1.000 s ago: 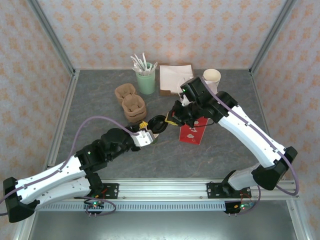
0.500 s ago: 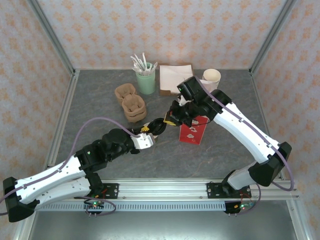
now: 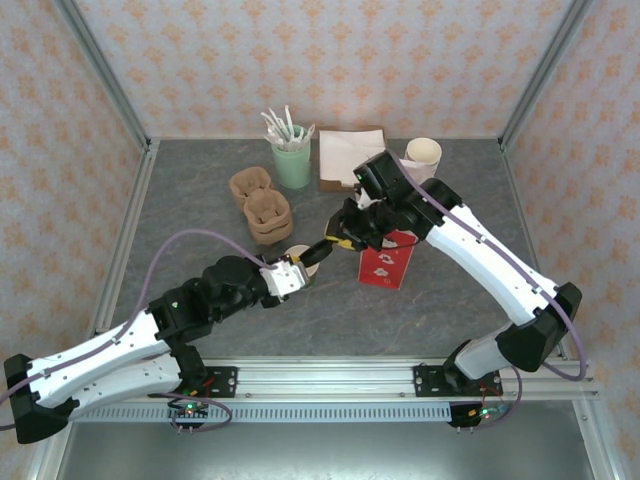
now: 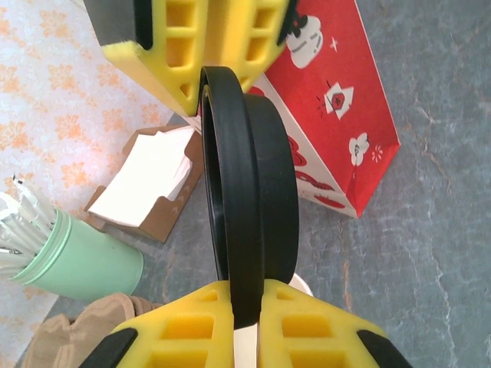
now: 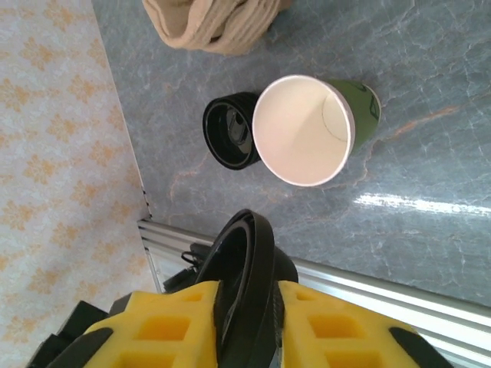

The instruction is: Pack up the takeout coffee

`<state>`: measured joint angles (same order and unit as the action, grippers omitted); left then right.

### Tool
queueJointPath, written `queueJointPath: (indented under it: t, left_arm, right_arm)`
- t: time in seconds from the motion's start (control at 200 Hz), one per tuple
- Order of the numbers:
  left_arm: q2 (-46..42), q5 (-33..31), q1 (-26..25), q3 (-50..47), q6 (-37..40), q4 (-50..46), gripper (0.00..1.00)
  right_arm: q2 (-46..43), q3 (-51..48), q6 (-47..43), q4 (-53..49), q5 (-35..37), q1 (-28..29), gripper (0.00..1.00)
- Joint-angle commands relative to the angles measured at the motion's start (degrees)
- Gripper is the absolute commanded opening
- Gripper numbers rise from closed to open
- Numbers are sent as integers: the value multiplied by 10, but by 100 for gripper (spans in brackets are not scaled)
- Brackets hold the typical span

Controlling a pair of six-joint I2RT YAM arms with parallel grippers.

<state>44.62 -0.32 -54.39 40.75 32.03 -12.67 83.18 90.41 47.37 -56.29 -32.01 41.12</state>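
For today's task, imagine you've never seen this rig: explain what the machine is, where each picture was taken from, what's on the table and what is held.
Two robot arms, each ending in a two-finger gripper, are bolted at a table's near edge. One picture looks down from above; the other two come from cameras on the wrists. On the table: an open green cup, a mint cup of utensils, napkins, a pulp carrier, a red carton, a white cup. The left gripper pinches a black lid edge-on; the right gripper flanks its other edge, grip unclear.

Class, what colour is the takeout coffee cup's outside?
Dark olive-green; the coffee cup shows best in the right wrist view.
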Motion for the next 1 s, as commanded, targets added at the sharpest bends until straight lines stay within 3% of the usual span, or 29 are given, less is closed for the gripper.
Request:
queueJointPath:
  t: [0.0,0.2,0.4,0.616,0.831,0.996]
  left_arm:
    - [-9,-24,-3,24,-89,1,11]
    - [-33,12,28,20,-230,-40,12]
    - [2,137,135,44,-396,-123,10]
    - [11,291,253,19,-554,-117,11]
    - [3,348,318,3,-615,-121,12]
    - [-6,360,331,-11,-622,-117,12]
  right_arm:
    - [-30,14,-18,17,53,6,32]
    - [-77,9,-57,47,126,6,37]
    - [-114,-57,-68,131,112,14,33]
    - [-90,-90,-40,185,122,83,32]
    - [-52,-110,-10,194,175,119,31]
    - [-23,-127,3,166,243,119,31]
